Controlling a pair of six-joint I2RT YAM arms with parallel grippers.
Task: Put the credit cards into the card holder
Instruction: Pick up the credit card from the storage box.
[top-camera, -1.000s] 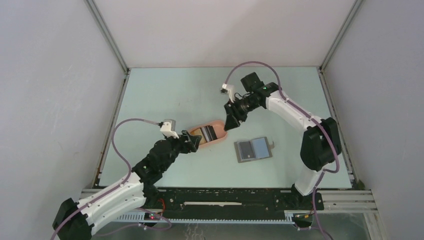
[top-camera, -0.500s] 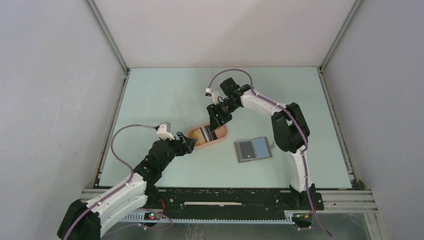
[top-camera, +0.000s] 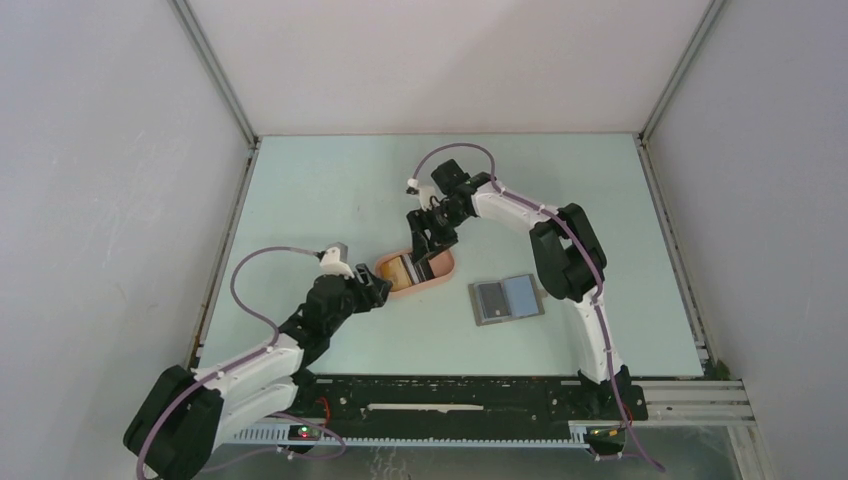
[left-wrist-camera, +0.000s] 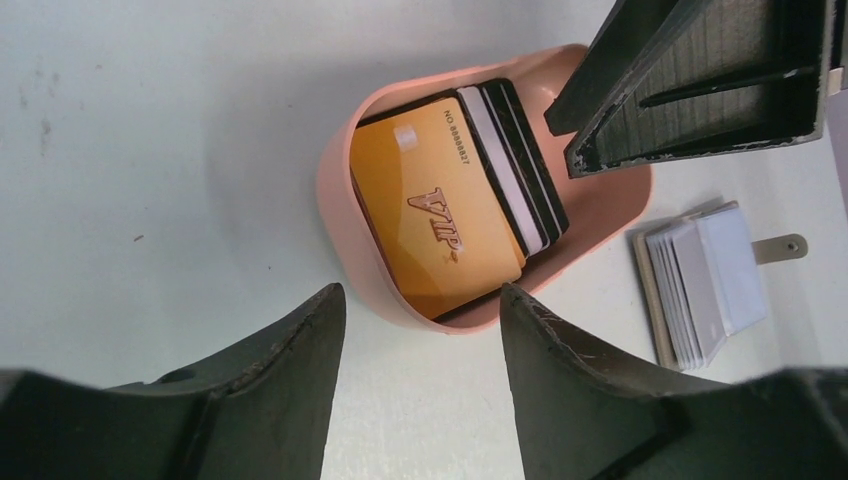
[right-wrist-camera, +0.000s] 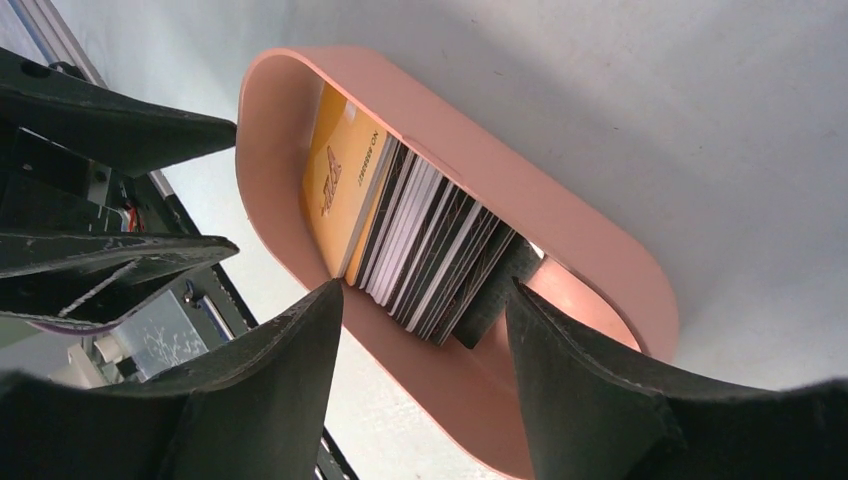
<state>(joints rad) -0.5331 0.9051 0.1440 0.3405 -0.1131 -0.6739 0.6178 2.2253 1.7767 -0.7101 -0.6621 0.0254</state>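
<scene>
Desk (top-camera: 330, 200): pale green, and it carries everything named here.
Tray (left-wrist-camera: 335, 190): a peach-orange oval lying between the two tools. In the overhead view it is left of the card holder and apart from it.
Credit cards (right-wrist-camera: 420, 255): all are inside the tray, in one leaning, fanned stack.
Yellow-orange card (left-wrist-camera: 445, 210): sits at the end of the stack nearest the left tool. Its face shows, with "VIP" lettering on it.
Dark cards (left-wrist-camera: 515, 160): packed behind the yellow-orange card, toward the right tool's end of the tray. Their overlapping edges show silvery-white stripes.
Card holder (top-camera: 507, 298): lies open and flat on the desk, right of the tray. In the overhead view its dark grey half is on the left and its blue-grey half on the right, with a small tab at the right edge.
Left tool (left-wrist-camera: 422, 300): jaws apart and gripping nothing. It is low at the tray's left end, and the rim shows between its fingers.
Right tool (right-wrist-camera: 422, 300): jaws apart above the tray, one finger on either side of the card stack. The fingers look clear of the cards, though the wrist view does not settle whether they touch.
</scene>
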